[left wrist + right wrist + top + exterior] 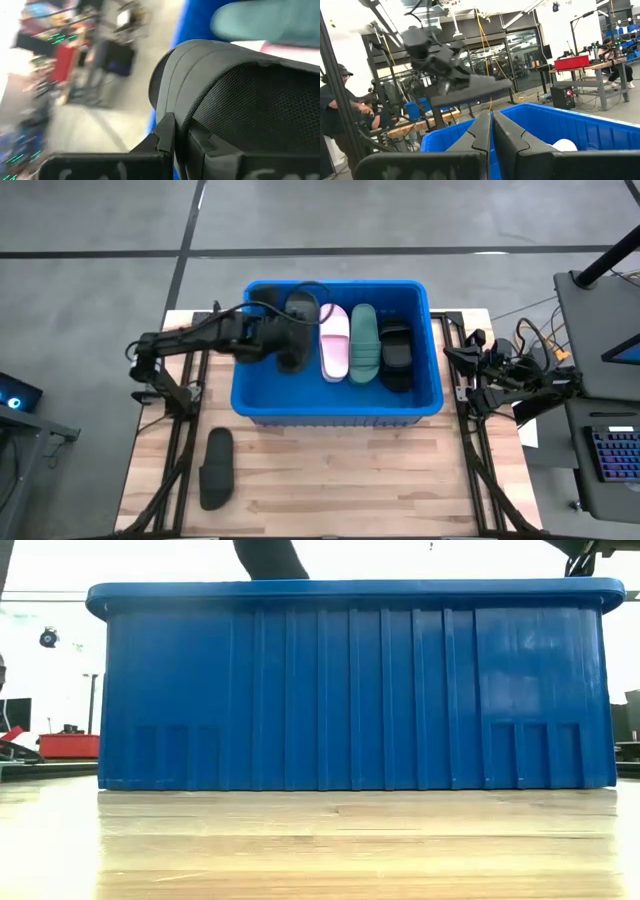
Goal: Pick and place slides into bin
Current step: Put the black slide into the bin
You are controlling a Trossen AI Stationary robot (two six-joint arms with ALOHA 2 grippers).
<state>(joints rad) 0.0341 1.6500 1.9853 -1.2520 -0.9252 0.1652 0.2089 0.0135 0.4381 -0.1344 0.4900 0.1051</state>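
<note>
Left gripper [283, 340] clamps a black slide [292, 352] over the bin [337, 408], ready for you to drop it in.

You hold that slide by its strap, above the open left part of the blue crate, so it can fall beside the ones already inside: a pale pink slide [334, 342], a dark green slide [363, 343] and a second black slide [396, 355] lie side by side toward the right wall. Your right gripper [491, 131] waits with fingers pressed together, empty, at the table's right edge, clear of the bin. One more slide [216, 468], dark, lies on the table [340, 480] near the front left corner, well apart from the bin; I judge it your next pick.
</note>
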